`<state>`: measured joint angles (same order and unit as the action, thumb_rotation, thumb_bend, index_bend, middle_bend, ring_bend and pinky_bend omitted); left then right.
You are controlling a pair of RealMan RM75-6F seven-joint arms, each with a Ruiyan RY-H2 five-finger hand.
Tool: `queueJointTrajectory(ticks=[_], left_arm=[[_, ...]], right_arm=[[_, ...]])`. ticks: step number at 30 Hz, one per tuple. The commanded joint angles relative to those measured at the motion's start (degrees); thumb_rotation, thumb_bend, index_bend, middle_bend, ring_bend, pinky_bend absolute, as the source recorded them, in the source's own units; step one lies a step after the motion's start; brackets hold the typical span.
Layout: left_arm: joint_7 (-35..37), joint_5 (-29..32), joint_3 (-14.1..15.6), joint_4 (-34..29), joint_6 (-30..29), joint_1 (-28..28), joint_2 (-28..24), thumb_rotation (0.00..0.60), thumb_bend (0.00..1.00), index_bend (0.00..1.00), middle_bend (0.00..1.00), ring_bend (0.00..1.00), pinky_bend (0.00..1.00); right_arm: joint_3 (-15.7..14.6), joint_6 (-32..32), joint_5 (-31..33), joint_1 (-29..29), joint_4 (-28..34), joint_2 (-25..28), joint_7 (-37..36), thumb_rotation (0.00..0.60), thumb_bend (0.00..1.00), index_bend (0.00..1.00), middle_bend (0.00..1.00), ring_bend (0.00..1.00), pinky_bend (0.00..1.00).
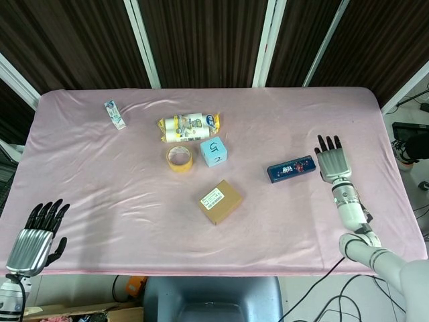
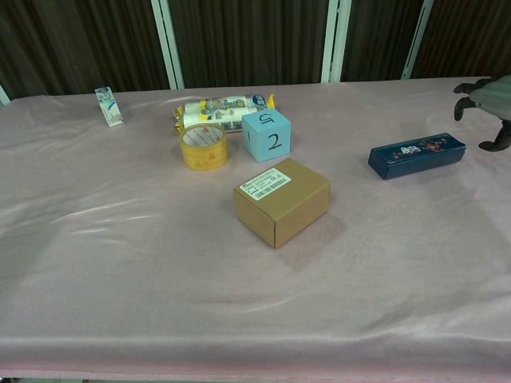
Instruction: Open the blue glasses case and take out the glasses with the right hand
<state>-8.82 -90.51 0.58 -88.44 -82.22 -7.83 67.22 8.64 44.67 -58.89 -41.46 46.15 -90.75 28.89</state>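
Observation:
The blue glasses case (image 1: 291,169) (image 2: 417,155) lies closed on the pink table, right of centre. My right hand (image 1: 332,159) (image 2: 487,108) hovers just to the right of the case, fingers spread and holding nothing, clear of the case. My left hand (image 1: 37,231) hangs at the table's near left corner, fingers loosely extended and empty. No glasses are visible.
A brown cardboard box (image 1: 220,201) sits mid-table. Behind it are a light blue cube (image 1: 214,151), a yellow tape roll (image 1: 179,159), a yellow snack pack (image 1: 190,126) and a small packet (image 1: 114,114) at far left. The table's right edge (image 1: 395,168) is close to my right hand.

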Motion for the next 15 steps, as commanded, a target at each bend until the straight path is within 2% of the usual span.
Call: queueJointTrajectory(ticks=[1, 5, 15], left_arm=[[-0.36, 0.17, -0.05, -0.02, 0.31, -0.19, 0.19, 0.6, 0.42, 0.0, 0.0, 0.0, 0.06], [-0.56, 0.33, -0.13, -0.07, 0.43, -0.32, 0.34, 0.6, 0.42, 0.0, 0.0, 0.0, 0.06], [-0.45, 0.5, -0.19, 0.03, 0.24, -0.33, 0.38, 0.6, 0.42, 0.0, 0.0, 0.0, 0.06]], right_arm=[[-0.44, -1.08, -1.79, -0.96, -3.46, -2.82, -1.49, 0.6, 0.48, 0.36, 0.0, 0.0, 0.0], [-0.36, -1.37, -3.29, -1.7, -6.16, -4.55, -2.91, 0.6, 0.48, 0.34, 0.0, 0.0, 0.0], [0.1, -2.8, -4.98, -2.55, -9.24, -5.46, -4.21, 0.6, 0.52, 0.41, 0.0, 0.0, 0.0]])
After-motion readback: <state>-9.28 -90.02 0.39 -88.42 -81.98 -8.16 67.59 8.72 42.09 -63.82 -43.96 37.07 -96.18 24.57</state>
